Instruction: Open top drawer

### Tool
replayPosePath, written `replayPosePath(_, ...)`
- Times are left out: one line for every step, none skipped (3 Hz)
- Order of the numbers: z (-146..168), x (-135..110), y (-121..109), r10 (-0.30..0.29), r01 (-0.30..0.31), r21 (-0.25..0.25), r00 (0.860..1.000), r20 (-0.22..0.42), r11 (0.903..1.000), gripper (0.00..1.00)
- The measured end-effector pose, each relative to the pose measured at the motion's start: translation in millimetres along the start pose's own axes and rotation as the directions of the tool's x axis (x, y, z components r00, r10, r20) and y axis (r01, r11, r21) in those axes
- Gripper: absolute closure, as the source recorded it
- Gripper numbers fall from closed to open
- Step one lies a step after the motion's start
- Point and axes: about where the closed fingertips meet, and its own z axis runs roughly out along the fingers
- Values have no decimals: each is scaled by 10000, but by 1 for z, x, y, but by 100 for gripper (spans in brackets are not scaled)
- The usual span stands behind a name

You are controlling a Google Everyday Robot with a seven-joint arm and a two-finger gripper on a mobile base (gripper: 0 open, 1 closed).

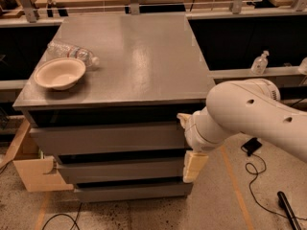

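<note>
gripper [188, 143] at right end of top drawer [110, 138] | pincer spread wide, holding nothing | drawer shut beneath cabinet top [139, 56] | likely why: handle-less front, edge must be hooked to pull

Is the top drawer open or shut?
Shut: the top drawer shows only its front, no interior. The gripper is at its right end.

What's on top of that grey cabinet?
A cream bowl and a clear plastic bottle lying behind it, near the cabinet top's left edge. The top drawer hides its inside. The claw is at its right end.
</note>
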Motion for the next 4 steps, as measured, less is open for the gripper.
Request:
replayPosePath(22, -11, -8, 94, -104, 149, 9977, 669, 9998, 0)
replayPosePath(42, -23, -17, 95, -128, 356, 9958, 916, 9993, 0)
replayPosePath(63, -34, -27, 122, -177, 613, 9960, 888, 9980, 0)
replayPosePath(82, -43, -37, 119, -184, 691, 9957, 922, 9974, 0)
